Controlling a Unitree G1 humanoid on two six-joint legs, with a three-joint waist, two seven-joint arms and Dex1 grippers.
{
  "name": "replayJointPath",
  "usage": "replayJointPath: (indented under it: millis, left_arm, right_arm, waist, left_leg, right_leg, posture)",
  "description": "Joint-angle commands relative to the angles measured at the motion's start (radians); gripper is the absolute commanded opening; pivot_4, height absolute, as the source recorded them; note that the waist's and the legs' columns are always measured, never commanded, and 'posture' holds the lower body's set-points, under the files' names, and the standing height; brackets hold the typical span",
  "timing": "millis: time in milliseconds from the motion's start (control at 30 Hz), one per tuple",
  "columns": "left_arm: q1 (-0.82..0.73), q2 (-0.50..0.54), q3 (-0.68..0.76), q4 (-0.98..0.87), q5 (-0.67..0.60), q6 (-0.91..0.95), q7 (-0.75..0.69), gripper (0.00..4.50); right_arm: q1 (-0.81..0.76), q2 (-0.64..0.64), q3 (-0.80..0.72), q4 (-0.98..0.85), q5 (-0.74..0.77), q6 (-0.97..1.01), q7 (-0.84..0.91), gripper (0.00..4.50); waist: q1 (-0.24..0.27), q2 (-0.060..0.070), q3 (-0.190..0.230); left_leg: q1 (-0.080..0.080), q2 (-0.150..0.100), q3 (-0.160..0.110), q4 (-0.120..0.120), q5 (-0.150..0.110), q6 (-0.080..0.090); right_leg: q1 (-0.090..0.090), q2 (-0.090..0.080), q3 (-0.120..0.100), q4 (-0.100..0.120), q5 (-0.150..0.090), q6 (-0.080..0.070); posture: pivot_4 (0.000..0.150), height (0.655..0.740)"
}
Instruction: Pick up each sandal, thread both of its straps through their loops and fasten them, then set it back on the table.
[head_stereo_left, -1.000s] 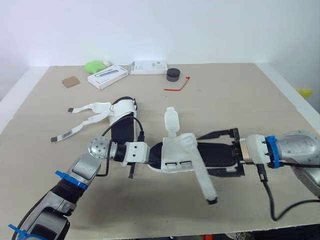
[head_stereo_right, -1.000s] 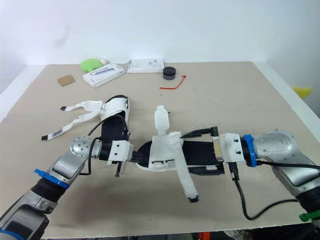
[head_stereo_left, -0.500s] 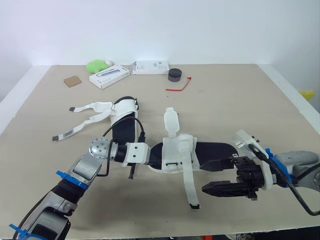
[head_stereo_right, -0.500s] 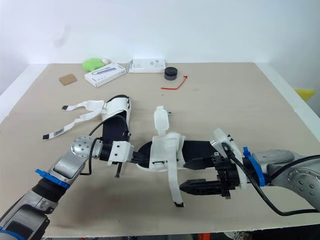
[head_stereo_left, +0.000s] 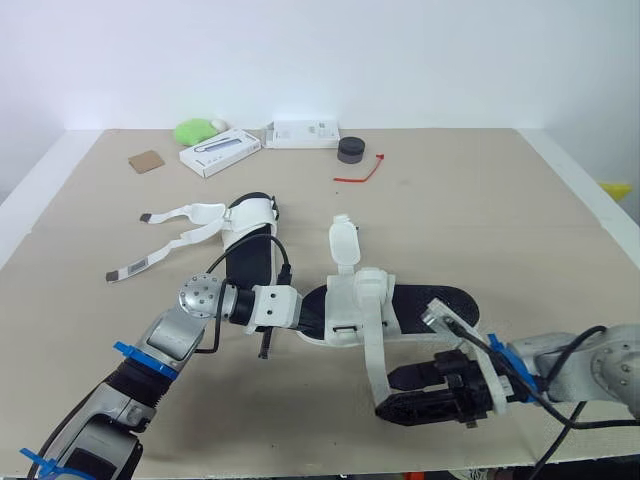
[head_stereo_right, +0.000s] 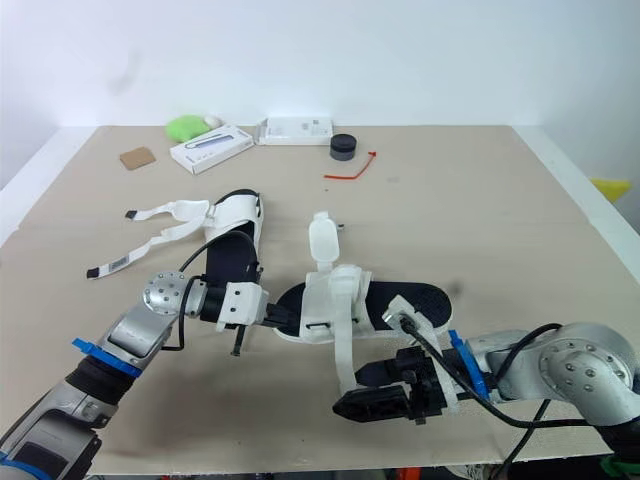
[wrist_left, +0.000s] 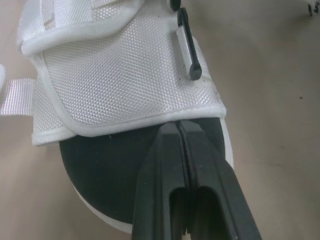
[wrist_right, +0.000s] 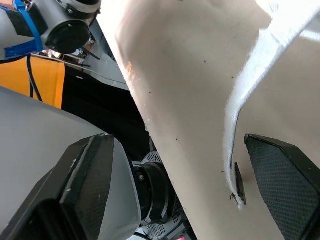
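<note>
Early: left tool (head_stereo_left: 307, 314) clenched on black-soled white-fabric sandal (head_stereo_left: 440, 300), right tool (head_stereo_left: 387, 394) spread at loose strap (head_stereo_left: 372, 345); nothing fastened yet.

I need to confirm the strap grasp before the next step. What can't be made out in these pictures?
Tip of the strap: in the head views the right gripper hides it; the right wrist view shows it between the open fingers, contact unclear.
Left gripper: which part of the sandal it pinches, hidden by its own shut fingers, left wrist view.
Print on the white boxes: too small.
</note>
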Motion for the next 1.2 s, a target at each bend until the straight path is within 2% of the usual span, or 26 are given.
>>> replayJointPath:
  millis: [33,100,200,267,300,333,367,433,467,500,533,700,867,1000,1200]
  left_arm:
    - [0.013,0.005,-0.018,0.007,0.017,0.012,-0.004,0.0]
    - [0.013,0.006,-0.017,0.008,0.018,0.011,-0.005,0.0]
    - [0.012,0.005,-0.017,0.011,0.019,0.011,-0.004,0.0]
    - [0.011,0.003,-0.017,0.01,0.019,0.012,-0.002,0.0]
    - [0.012,0.003,-0.016,0.009,0.018,0.013,-0.001,0.0]
    - [0.012,0.002,-0.017,0.009,0.018,0.014,0.0,0.0]
    - [0.014,0.002,-0.017,0.008,0.018,0.014,0.0,0.0]
    - [0.018,0.004,-0.016,0.006,0.018,0.013,0.001,0.0]
    - [0.019,0.005,-0.015,0.006,0.019,0.013,0.001,0.0]
    - [0.019,0.005,-0.015,0.006,0.019,0.013,0.001,0.0]
    - [0.019,0.005,-0.015,0.006,0.019,0.013,0.002,0.0]
    - [0.018,0.003,-0.015,0.008,0.02,0.013,0.004,0.0]
    - [0.015,0.001,-0.015,0.012,0.02,0.012,0.003,0.0]
    - [0.015,-0.002,-0.014,0.015,0.021,0.011,0.005,0.0]
    - [0.022,-0.007,-0.022,0.008,0.022,0.01,0.01,0.0]
  right_arm:
    - [-0.022,0.03,-0.02,0.021,0.034,0.02,-0.042,4.49]
    - [-0.04,0.051,-0.016,0.035,0.074,0.035,-0.06,4.49]
    - [-0.069,0.073,-0.006,0.053,0.106,0.061,-0.093,3.7]
    - [-0.082,0.078,0.0,0.059,0.102,0.08,-0.108,2.58]
    - [-0.083,0.082,0.003,0.062,0.097,0.086,-0.114,2.44]
    - [-0.084,0.083,0.004,0.063,0.09,0.093,-0.113,1.97]
    - [-0.085,0.085,0.006,0.063,0.082,0.1,-0.11,1.77]
    - [-0.088,0.085,0.012,0.06,0.058,0.119,-0.093,0.92]
    - [-0.087,0.086,0.013,0.059,0.046,0.124,-0.088,0.69]
    - [-0.085,0.09,0.011,0.062,0.044,0.128,-0.086,0.16]
    - [-0.083,0.094,0.008,0.065,0.043,0.131,-0.084,0.04]
    - [-0.11,0.123,-0.035,0.087,0.062,0.123,-0.045,0.04]
    - [-0.319,0.132,-0.075,0.232,0.196,0.116,-0.08,0.04]
    - [-0.469,0.158,-0.067,0.372,0.17,0.145,-0.1,0.04]
    - [-0.523,0.214,-0.044,0.458,0.049,0.202,-0.111,0.04]
  waist:
    - [0.0,0.0,0.0]
    - [0.0,0.0,0.0]
    - [0.0,0.0,0.0]
    - [0.0,0.0,0.0]
    - [0.0,0.0,0.0]
    - [0.0,0.0,0.0]
    - [0.0,0.0,0.0]
    - [0.0,0.0,0.0]
    - [0.0,0.0,0.0]
    - [0.0,0.0,0.0]
    - [0.0,0.0,0.0]
    - [0.0,0.0,0.0]
    - [-0.002,0.0,0.0]
    - [-0.002,0.0,0.0]
    - [0.0,0.0,-0.001]
  left_leg:
    - [0.0,0.0,0.0,0.0,0.0,0.0]
    - [0.0,0.0,0.0,0.0,0.0,0.0]
    - [0.0,0.0,0.0,0.0,0.0,0.0]
    - [0.0,0.0,0.0,0.0,0.0,0.0]
    - [0.0,0.0,-0.001,0.0,0.0,0.0]
    - [0.0,0.0,-0.001,0.0,0.0,0.0]
    - [-0.001,0.0,-0.001,0.0,0.0,0.0]
    - [-0.002,0.0,-0.001,0.0,0.0,0.0]
    - [-0.002,0.0,-0.001,0.0,0.0,0.0]
    - [-0.002,0.0,-0.002,0.0,0.0,0.0]
    - [-0.002,0.0,-0.002,0.0,0.0,0.0]
    - [-0.002,0.0,-0.002,0.0,0.0,0.0]
    - [-0.002,0.0,-0.001,0.002,0.0,0.0]
    - [-0.003,0.0,-0.002,0.002,0.0,0.0]
    - [-0.007,-0.001,-0.007,0.002,0.0,0.0]
  right_leg:
    - [0.0,0.0,0.0,0.0,0.0,0.0]
    - [0.0,0.0,0.0,0.0,0.0,0.0]
    - [0.0,0.0,0.0,0.0,0.0,0.0]
    - [0.0,0.0,0.0,0.0,0.0,0.0]
    - [0.0,0.0,0.0,0.0,0.0,0.0]
    - [0.0,0.0,0.0,0.0,0.0,0.0]
    - [0.0,0.0,0.0,0.0,0.0,0.0]
    - [0.0,0.0,0.0,0.0,0.0,0.0]
    - [0.0,0.0,0.0,0.0,0.0,0.0]
    - [0.0,0.0,0.0,0.0,0.0,0.0]
    - [0.0,0.0,0.0,0.0,0.0,0.0]
    - [0.0,0.0,-0.001,0.0,0.0,0.0]
    - [0.0,0.0,-0.001,0.0,0.001,0.001]
    - [0.0,0.0,-0.001,-0.001,0.002,0.0]
    - [-0.004,-0.001,-0.002,-0.001,0.005,-0.005]
  posture:
    - [0.15,0.74]
    - [0.15,0.74]
    - [0.15,0.74]
    - [0.15,0.74]
    - [0.15,0.74]
    - [0.15,0.74]
    - [0.15,0.74]
    - [0.15,0.74]
    - [0.15,0.74]
    - [0.15,0.74]
    - [0.15,0.74]
    - [0.15,0.74]
    - [0.15,0.74]
    - [0.15,0.74]
    - [0.15,0.74]
